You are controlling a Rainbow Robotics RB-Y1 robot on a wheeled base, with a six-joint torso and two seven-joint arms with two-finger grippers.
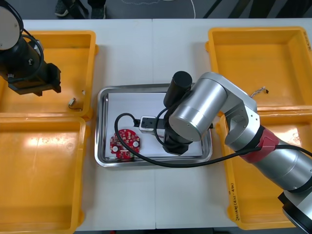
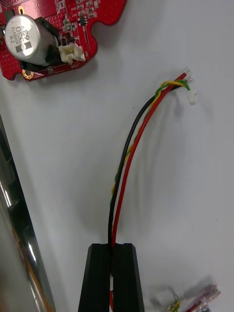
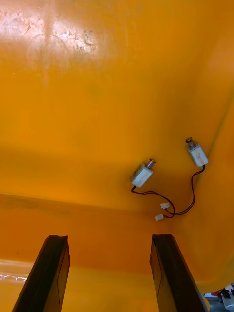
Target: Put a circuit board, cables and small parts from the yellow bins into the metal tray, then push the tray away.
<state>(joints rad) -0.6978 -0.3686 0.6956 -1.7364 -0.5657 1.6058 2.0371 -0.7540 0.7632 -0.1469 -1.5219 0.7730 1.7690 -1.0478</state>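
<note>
- Pinching one red and yellow cable (image 2: 127, 151) that also carries a black strand, the right gripper (image 2: 113, 249) has its fingers drawn narrow around it, low over the metal tray (image 1: 101, 127).
- From those fingertips, the cable runs straight out over the tray's white inside. Its loose end has bare wire tips and one small white plug.
- One round red circuit board (image 2: 53, 29) lies flat in the tray beyond the cable's far end. It sits off to one side and apart from the cable, and it bears silver cylinders.
- The right arm's own black cable (image 1: 122, 117) loops above the tray, over the board.
- Just beside the right gripper's fingers lies one clear plug with red in it.
- The left gripper (image 3: 109, 240) hangs inside the far left bin (image 1: 63, 53), with its fingers spread wide around nothing.
- Two small metal parts (image 3: 142, 174) rest on the bin floor ahead of its fingers. They are near each other, and each trails thin black wires to a white plug.
- Four yellow bins (image 1: 39, 175) stand on the table (image 1: 146, 44), two at each side of the tray.
</note>
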